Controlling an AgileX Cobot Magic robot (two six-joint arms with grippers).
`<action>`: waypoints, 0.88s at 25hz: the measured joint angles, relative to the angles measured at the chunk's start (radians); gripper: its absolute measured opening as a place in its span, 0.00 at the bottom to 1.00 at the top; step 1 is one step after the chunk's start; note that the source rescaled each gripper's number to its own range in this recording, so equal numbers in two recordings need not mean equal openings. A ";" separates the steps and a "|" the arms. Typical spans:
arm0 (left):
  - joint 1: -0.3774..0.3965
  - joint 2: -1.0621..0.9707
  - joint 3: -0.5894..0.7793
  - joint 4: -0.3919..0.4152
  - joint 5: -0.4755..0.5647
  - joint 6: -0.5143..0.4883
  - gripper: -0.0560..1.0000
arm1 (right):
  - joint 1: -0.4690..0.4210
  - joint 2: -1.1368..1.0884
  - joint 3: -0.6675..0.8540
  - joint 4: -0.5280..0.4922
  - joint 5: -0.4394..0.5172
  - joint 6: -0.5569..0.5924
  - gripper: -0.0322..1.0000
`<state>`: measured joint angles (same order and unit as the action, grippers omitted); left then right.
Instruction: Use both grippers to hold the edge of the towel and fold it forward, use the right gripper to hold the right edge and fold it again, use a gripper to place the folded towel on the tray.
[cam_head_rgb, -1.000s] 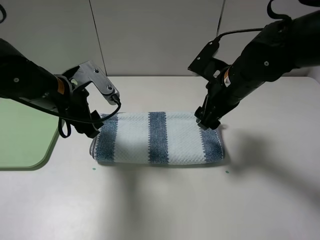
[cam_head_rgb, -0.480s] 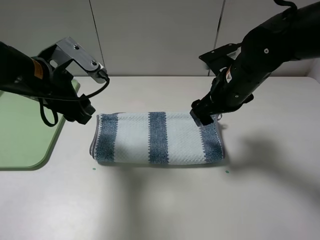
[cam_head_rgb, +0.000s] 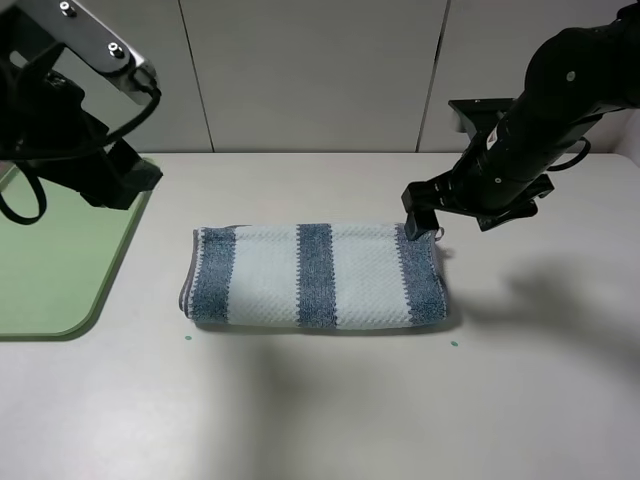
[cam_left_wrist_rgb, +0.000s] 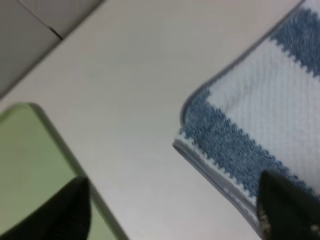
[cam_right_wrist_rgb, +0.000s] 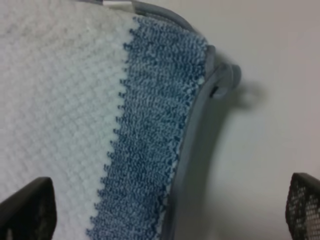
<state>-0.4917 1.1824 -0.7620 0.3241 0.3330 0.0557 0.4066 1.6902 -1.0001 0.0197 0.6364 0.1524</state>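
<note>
The blue and pale striped towel (cam_head_rgb: 315, 276) lies folded into a long band on the middle of the table. My left gripper (cam_head_rgb: 128, 182) hangs open and empty, up and to the left of the towel, over the table by the tray's right rim. In the left wrist view its gripper (cam_left_wrist_rgb: 180, 212) is spread wide above the towel's left corner (cam_left_wrist_rgb: 250, 125) and the tray (cam_left_wrist_rgb: 25, 160). My right gripper (cam_head_rgb: 426, 216) hovers open just above the towel's back right corner. In the right wrist view that gripper (cam_right_wrist_rgb: 165, 212) straddles the blue end stripe (cam_right_wrist_rgb: 155, 125), holding nothing.
The light green tray (cam_head_rgb: 50, 262) lies flat at the left edge of the table, partly under my left arm. A small hanging loop (cam_right_wrist_rgb: 227, 80) sticks out at the towel's right corner. A grey panelled wall stands behind the table.
My left gripper has lifted and drawn back to the left, away from the towel's left end. The right gripper has stayed above the back right corner and opened wider. The towel stays put.
</note>
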 joint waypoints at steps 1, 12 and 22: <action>0.000 -0.008 0.000 0.005 0.000 0.000 0.76 | 0.000 0.000 0.000 0.004 -0.002 0.000 1.00; 0.000 -0.012 0.000 0.058 0.041 0.002 1.00 | 0.000 0.000 0.000 0.010 -0.023 0.000 1.00; 0.000 -0.012 0.000 0.057 0.041 0.002 1.00 | 0.000 0.000 0.000 0.010 -0.024 0.000 1.00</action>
<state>-0.4917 1.1707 -0.7620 0.3811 0.3735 0.0575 0.4066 1.6902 -1.0001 0.0301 0.6126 0.1524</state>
